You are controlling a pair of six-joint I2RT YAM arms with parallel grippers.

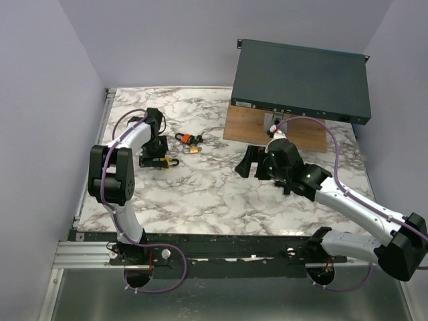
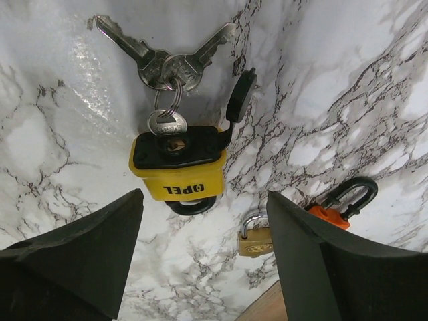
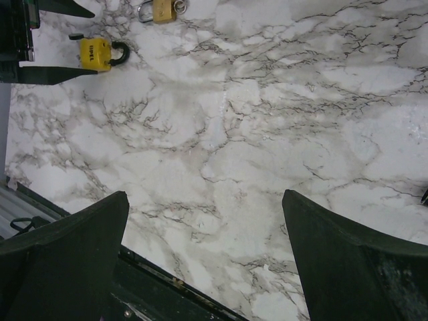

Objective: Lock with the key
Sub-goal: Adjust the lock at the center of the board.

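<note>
1. Marble-patterned table (image 1: 221, 194) is seen from above, with two robot arms mounted at its near edge.
2. A yellow padlock (image 2: 179, 172) is laid flat on the left part of the table, just in front of the left end effector (image 2: 204, 200).
3. A key (image 2: 167, 124) is seated in the keyhole on the padlock's black end. Two spare keys (image 2: 167, 63) on the same ring are spread out on the table beyond it, and a black flap (image 2: 241, 93) is swung aside from the keyhole.
4. The shackle (image 2: 192, 207) is seen as a dark loop at the padlock's other end. It looks pushed in, but whether it is latched cannot be told.
5. The left end effector's fingers are held apart, one at each side of the wrist view. Nothing is clamped between them, and no contact with the padlock can be seen.
6. The right end effector (image 3: 204, 197) is spread wide over bare marble, well apart from the padlock, and nothing is carried in it.
7. An orange padlock (image 2: 328, 215) and a brass padlock (image 2: 255, 242) lie close together just past the yellow one.
8. Progress is judged as early to middling. The key is already inserted, but it has yet to be gripped and turned, and the padlock body will probably need to be steadied for that.
</note>
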